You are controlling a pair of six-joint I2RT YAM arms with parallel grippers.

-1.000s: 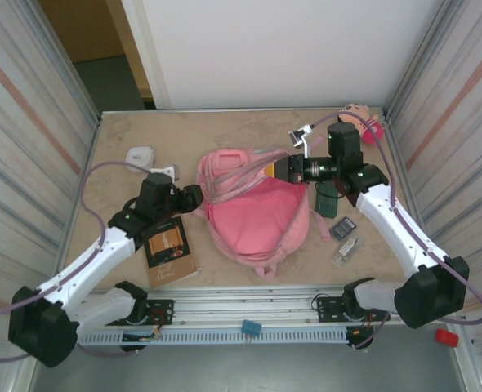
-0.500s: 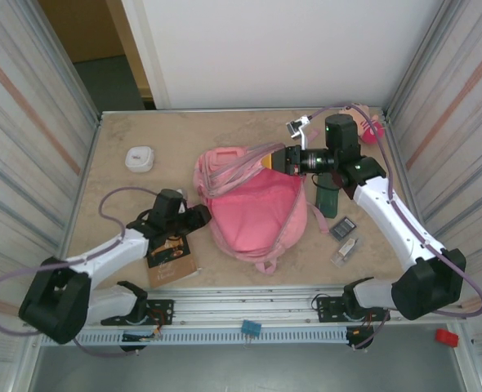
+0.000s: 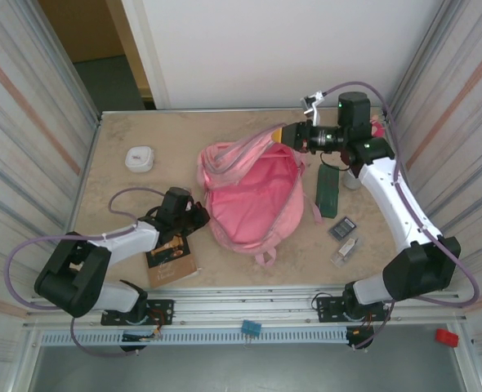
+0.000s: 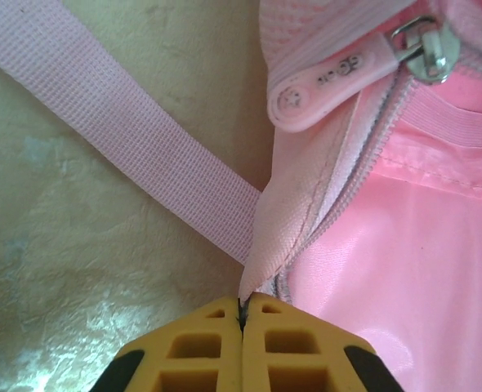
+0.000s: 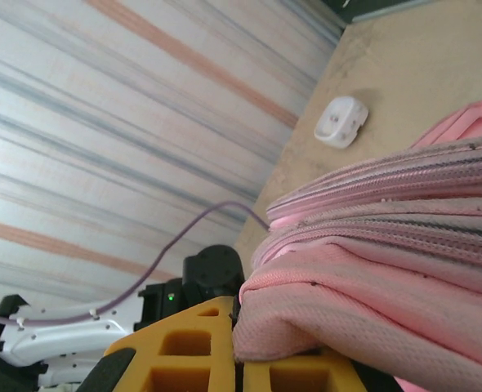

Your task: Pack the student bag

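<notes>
Left wrist view: the left gripper (image 4: 243, 314) has its yellow pads pressed together on a thin fold of the student bag (image 4: 404, 229), right at the seam beside the zipper pull (image 4: 425, 49). So little fabric is pinched that I judge it could slip free if the mouth is stretched wider.

From above, the bag lies mid-table between the arms with its mouth open and lining showing. A book (image 3: 171, 257) sits just beside the left arm. At the far rim, the right gripper (image 3: 288, 135) is clamped on a bunch of mesh fabric and holds it raised. A harder pull there could drag the whole bag toward the dark case (image 3: 328, 192) or tear it from the left pinch. With both grippers occupied, freeing one to fetch an item may let the opening sag shut.

The table (image 3: 143, 131) is mottled beige. Ribbed panels (image 3: 29, 122) close both sides, and a white wall (image 3: 274, 49) stands behind.
</notes>
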